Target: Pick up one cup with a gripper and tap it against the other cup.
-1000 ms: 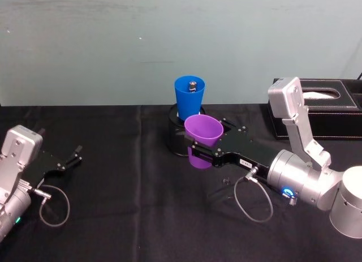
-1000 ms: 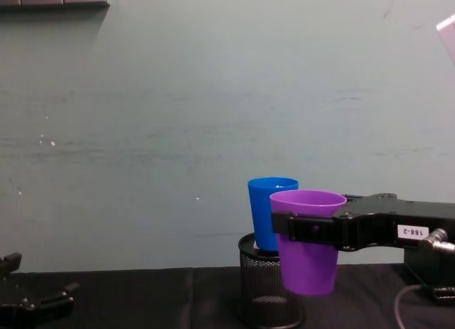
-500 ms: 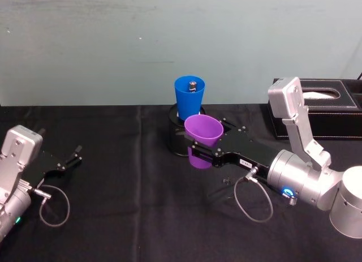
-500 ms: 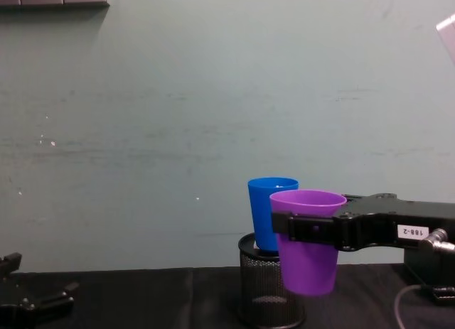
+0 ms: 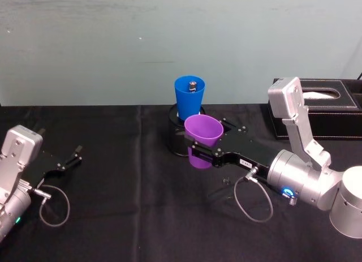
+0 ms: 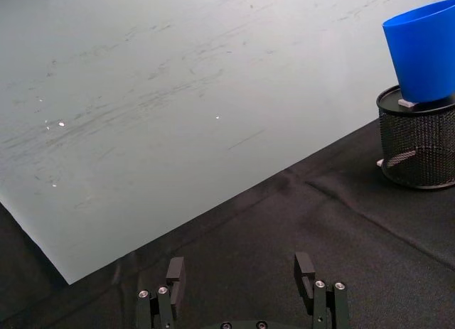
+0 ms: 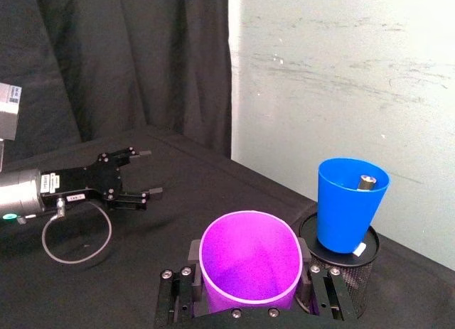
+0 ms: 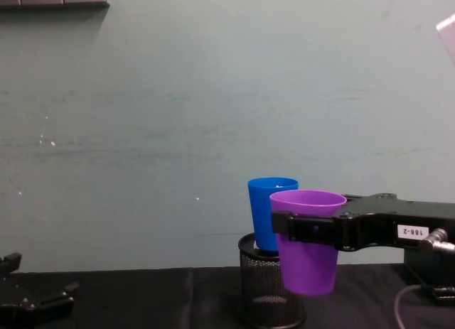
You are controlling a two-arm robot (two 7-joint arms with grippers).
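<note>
A purple cup (image 5: 203,130) (image 8: 307,244) (image 7: 249,265) hangs upright above the black table, clamped by my right gripper (image 5: 199,150) (image 8: 307,228) (image 7: 249,300), which is shut on its wall. Just behind it a blue cup (image 5: 189,97) (image 8: 266,214) (image 7: 351,205) (image 6: 422,52) stands on top of a black wire-mesh pen holder (image 8: 263,290) (image 7: 341,272) (image 6: 418,148). The two cups are close; whether they touch I cannot tell. A small metal piece lies inside the blue cup. My left gripper (image 5: 70,158) (image 6: 243,279) (image 7: 128,180) hangs open above the table at the far left, holding nothing.
A black tissue box (image 5: 325,106) stands at the back right near the wall. Loose cables (image 5: 251,202) hang by both wrists. Black cloth covers the table (image 5: 124,217), and a pale green wall rises close behind the cups.
</note>
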